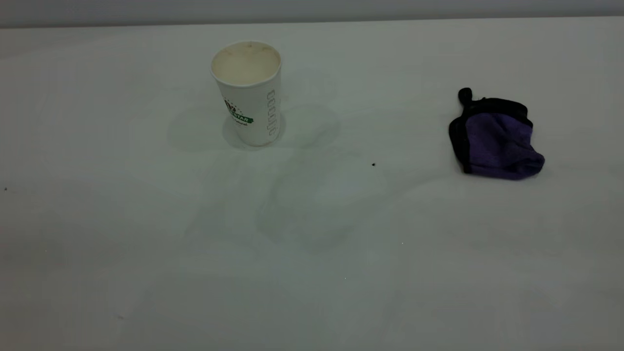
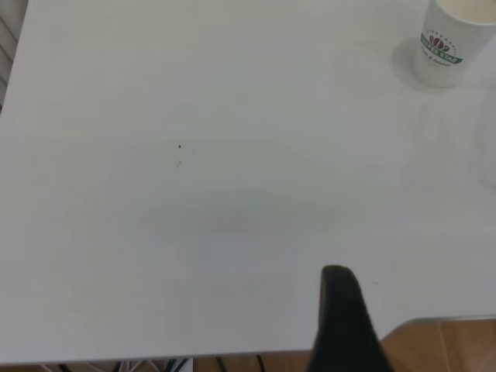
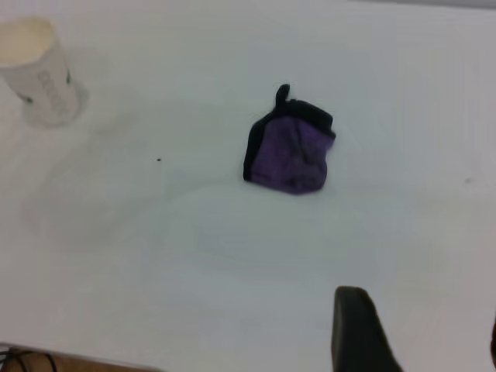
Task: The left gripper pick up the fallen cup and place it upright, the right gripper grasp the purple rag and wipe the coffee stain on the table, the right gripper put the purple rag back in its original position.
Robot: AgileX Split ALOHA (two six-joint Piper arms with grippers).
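The cup (image 1: 249, 95) stands upright on the table (image 1: 146, 253), back left of centre, mouth up and cream inside; it also shows in the left wrist view (image 2: 451, 39) and the right wrist view (image 3: 39, 70). The purple rag (image 1: 495, 139) lies crumpled at the right, its black loop pointing back; it shows in the right wrist view (image 3: 291, 151) too. No round brown coffee stain shows anywhere. Neither gripper is in the exterior view. The left gripper (image 2: 418, 302) hangs open over the table's edge, far from the cup. The right gripper (image 3: 422, 314) is open, well short of the rag.
A tiny black speck (image 1: 373, 165) lies between cup and rag. Faint damp smears (image 1: 312, 204) cover the table's middle. The table's edge and a wooden floor (image 2: 449, 345) show in the left wrist view. The back edge runs along the top of the exterior view.
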